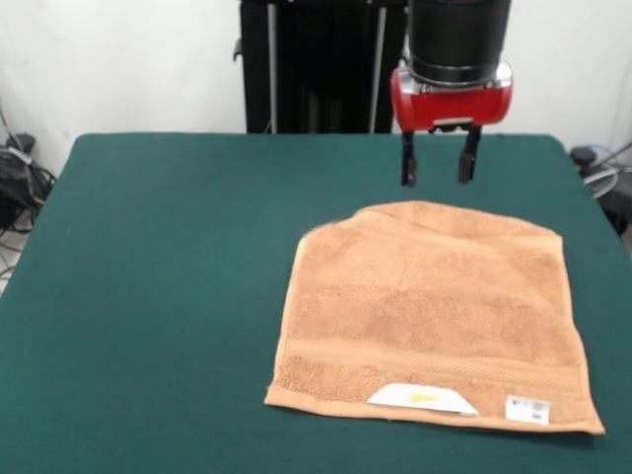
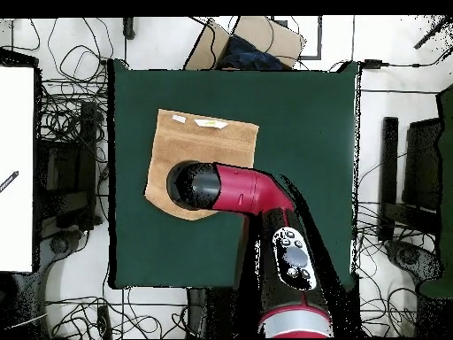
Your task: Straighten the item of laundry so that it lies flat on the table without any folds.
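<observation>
Arm (image 2: 265, 230) came in over the table (image 1: 148, 296) with its wrist pointing straight down, gripper (image 1: 435, 163) hanging well above the towel's edge nearest the robot base, not touching it. Fingers (image 1: 408, 168) were spread apart, nothing held. From overhead, the black wrist end covered part of the towel just inside that edge. Towel lay mostly flat on the table, off to one side of its middle, roughly square so no clear long axis; edges ran slightly skewed to the table's edges. The corner beside the gripper looked rounded or tucked under, with a faint crease near it. Tagged edge pointed away from the gripper. Two white tags (image 1: 423, 398) sat along that edge: a longer one with a small yellowish mark, a smaller one with print too small to read.
</observation>
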Motion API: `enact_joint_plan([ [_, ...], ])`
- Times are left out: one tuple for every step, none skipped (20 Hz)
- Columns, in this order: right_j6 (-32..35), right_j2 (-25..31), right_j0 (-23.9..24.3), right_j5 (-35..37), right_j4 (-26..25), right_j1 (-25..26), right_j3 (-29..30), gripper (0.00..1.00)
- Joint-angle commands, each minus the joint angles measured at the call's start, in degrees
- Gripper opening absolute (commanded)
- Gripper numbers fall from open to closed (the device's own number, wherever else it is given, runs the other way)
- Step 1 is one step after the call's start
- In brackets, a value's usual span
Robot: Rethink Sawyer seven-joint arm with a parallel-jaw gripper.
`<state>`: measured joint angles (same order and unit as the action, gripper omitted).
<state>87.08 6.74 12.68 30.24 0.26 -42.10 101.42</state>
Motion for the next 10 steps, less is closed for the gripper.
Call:
enact_joint_plan([
  [8.48,1.48,-0.79,3.95,1.16,0.27,-0.97,1.00],
  [8.52,1.67,-0.69,3.70,1.33,0.32,-0.84,1.00],
  [8.63,1.70,-0.73,3.77,1.42,0.32,-0.81,1.00],
  [8.72,1.81,-0.61,3.77,1.62,0.43,-0.91,1.00],
  [8.80,1.92,-0.49,3.76,1.82,0.53,-1.02,1.00],
  [9.05,1.84,-0.57,3.84,1.96,0.51,-0.99,1.00],
  [8.97,2.35,-0.20,3.26,2.29,0.28,-0.27,1.00],
  [9.05,2.38,-0.13,3.08,2.37,0.17,-0.02,1.00],
  [9.12,2.41,-0.07,2.90,2.46,0.06,0.22,1.00],
  [9.45,2.53,0.14,2.43,2.81,0.06,0.54,1.00],
])
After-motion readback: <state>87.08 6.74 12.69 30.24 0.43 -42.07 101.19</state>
